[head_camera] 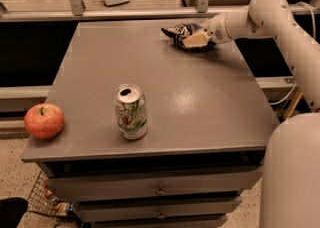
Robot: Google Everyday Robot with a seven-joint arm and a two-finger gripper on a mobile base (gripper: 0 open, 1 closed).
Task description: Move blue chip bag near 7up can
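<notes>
The blue chip bag (178, 32) is a dark crumpled foil bag lying at the far right of the grey table (200, 102). My gripper (194, 40) reaches in from the right and sits right on the bag's near right side, one pale finger (196, 39) across it. The 7up can (130, 111) stands upright near the table's front, left of centre, far from the bag and the gripper.
A red apple (44, 120) sits at the table's front left corner. My white arm (280, 22) spans the right side. Drawers (159, 190) lie under the tabletop. A metal rail (125, 12) runs behind the table's far edge.
</notes>
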